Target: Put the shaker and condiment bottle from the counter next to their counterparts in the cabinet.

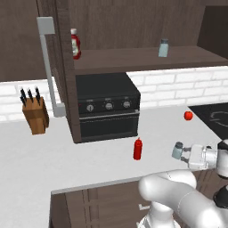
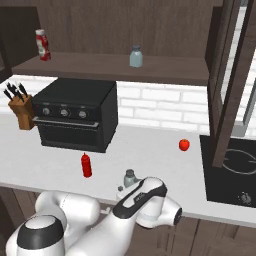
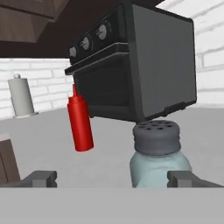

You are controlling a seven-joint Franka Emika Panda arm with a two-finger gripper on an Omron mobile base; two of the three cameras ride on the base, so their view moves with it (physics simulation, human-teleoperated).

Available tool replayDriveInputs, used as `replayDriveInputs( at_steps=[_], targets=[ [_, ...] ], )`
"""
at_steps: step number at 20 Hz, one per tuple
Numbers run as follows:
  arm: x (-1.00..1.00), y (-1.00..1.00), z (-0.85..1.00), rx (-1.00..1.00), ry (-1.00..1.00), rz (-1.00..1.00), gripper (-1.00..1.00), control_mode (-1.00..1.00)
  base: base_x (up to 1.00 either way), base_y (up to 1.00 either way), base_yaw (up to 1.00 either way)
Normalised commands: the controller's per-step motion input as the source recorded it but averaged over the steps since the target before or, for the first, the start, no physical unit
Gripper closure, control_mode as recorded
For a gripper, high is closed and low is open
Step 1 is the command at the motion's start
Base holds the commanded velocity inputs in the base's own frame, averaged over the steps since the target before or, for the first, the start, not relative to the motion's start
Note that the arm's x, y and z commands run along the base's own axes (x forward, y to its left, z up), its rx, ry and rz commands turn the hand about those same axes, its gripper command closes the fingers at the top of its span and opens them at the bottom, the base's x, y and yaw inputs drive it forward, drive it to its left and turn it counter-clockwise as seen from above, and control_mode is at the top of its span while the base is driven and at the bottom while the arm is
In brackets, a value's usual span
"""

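Note:
The greyish-blue shaker [image 3: 157, 153] with its dark cap stands upright on the white counter [image 1: 67, 151], close in front of my open gripper [image 3: 113, 178]; it sits partly in front of the right fingertip. From the base cameras the shaker [image 1: 177, 150] [image 2: 130, 178] shows at the tip of my gripper [image 1: 185, 153] [image 2: 123, 187]. The all-red condiment bottle [image 1: 138, 148] [image 2: 86, 165] [image 3: 81, 122] stands to its left, before the oven. On the cabinet shelf [image 1: 133, 58] stand the white-capped red bottle [image 1: 75, 43] [image 2: 42, 45] and the pale blue shaker [image 1: 164, 47] [image 2: 136, 56].
A black toaster oven [image 1: 107, 107] sits under the shelf. A knife block [image 1: 34, 113] stands left of it, beside the open cabinet door with its grey handle [image 1: 49, 67]. A small red fruit [image 1: 188, 116] lies near the black cooktop [image 2: 235, 170]. A paper roll [image 3: 21, 96] stands far off.

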Motion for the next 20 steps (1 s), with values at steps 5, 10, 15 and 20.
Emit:
replayDriveInputs(
  at_steps=[5,10,15,20],
  targets=[
    [0.17,-0.07,-0.12,0.11,0.03,-0.02,-1.00,-1.00,0.00,0.00,0.00],
    [0.29,-0.13,-0.06,0.11,0.06,-0.06,-1.00,-1.00,0.00,0.00,0.00],
    [0.08,-0.34,-0.01,0.13,0.01,-0.10,-1.00,-1.00,0.00,0.00,0.00],
    [0.00,-0.20,-0.06,0.06,0.00,-0.12,-1.00,-1.00,0.00,0.00,0.00]
  ],
)
